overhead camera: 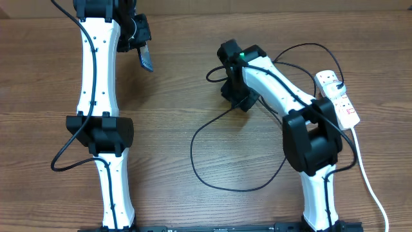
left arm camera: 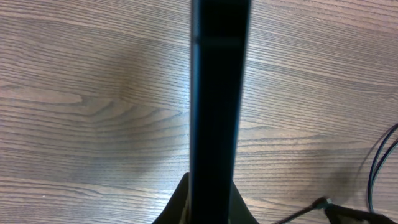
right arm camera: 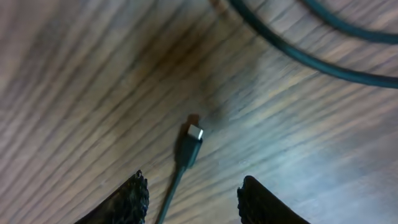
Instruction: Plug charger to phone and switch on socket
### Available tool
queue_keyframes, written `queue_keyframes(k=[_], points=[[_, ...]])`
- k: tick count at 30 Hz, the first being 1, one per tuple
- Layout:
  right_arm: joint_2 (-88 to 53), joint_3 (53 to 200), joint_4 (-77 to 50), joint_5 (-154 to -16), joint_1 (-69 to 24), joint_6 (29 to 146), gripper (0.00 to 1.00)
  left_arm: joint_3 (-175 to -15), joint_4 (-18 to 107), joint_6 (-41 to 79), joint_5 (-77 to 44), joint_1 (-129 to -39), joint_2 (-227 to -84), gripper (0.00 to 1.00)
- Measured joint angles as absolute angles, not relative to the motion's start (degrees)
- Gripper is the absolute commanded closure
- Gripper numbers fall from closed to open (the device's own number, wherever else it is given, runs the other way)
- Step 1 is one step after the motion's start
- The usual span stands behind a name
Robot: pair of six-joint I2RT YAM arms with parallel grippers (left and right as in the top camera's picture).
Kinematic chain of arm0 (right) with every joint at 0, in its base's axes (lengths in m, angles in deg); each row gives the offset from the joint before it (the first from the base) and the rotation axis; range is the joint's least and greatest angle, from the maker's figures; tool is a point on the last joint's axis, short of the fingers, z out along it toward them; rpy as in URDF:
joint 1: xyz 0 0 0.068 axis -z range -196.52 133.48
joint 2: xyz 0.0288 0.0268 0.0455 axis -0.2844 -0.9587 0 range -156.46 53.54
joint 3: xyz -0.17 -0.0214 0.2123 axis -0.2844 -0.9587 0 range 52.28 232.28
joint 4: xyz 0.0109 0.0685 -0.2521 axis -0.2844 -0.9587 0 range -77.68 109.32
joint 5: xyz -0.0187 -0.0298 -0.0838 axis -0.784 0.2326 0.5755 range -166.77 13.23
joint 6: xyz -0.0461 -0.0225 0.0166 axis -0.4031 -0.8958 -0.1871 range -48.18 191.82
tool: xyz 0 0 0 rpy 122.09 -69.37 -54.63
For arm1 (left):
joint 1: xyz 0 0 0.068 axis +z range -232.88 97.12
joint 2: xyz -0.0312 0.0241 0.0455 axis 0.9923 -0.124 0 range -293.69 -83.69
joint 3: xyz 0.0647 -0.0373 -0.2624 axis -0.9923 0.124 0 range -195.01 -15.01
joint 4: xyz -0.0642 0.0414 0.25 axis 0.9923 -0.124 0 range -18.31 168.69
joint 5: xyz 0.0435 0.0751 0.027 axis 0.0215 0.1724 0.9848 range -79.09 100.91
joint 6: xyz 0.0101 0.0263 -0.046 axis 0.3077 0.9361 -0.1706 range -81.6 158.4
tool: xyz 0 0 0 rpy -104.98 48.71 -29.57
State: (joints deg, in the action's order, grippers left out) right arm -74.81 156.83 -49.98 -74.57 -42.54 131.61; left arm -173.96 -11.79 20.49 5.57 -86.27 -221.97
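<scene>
No text, brand or number can be read in any of the views. The white elongated power strip (overhead camera: 339, 95) at the right edge of the worktop carries a red-and-white label (overhead camera: 349, 115), but in the overhead view its printing is too small to make out.

Brown wood-grain table (overhead camera: 193, 200) fills every view; grain runs sideways overhead; even light, soft shadows.
</scene>
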Motion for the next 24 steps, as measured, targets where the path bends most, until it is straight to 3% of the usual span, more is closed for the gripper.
queue_keyframes(k=[13, 16, 24], points=[[-76.7, 156.8, -49.0, -77.0, -42.7, 132.9, 0.54, -174.0, -11.8, 20.5, 5.6, -86.3, -222.0, 0.96], [-77.3, 156.8, -48.9, -77.8, -42.9, 133.1, 0.6, -174.0, -11.8, 20.5, 5.6, -86.3, -222.0, 0.96], [-78.0, 156.8, -49.0, -78.1, -43.6, 133.3, 0.62, -174.0, -11.8, 20.5, 5.6, -86.3, -222.0, 0.96]])
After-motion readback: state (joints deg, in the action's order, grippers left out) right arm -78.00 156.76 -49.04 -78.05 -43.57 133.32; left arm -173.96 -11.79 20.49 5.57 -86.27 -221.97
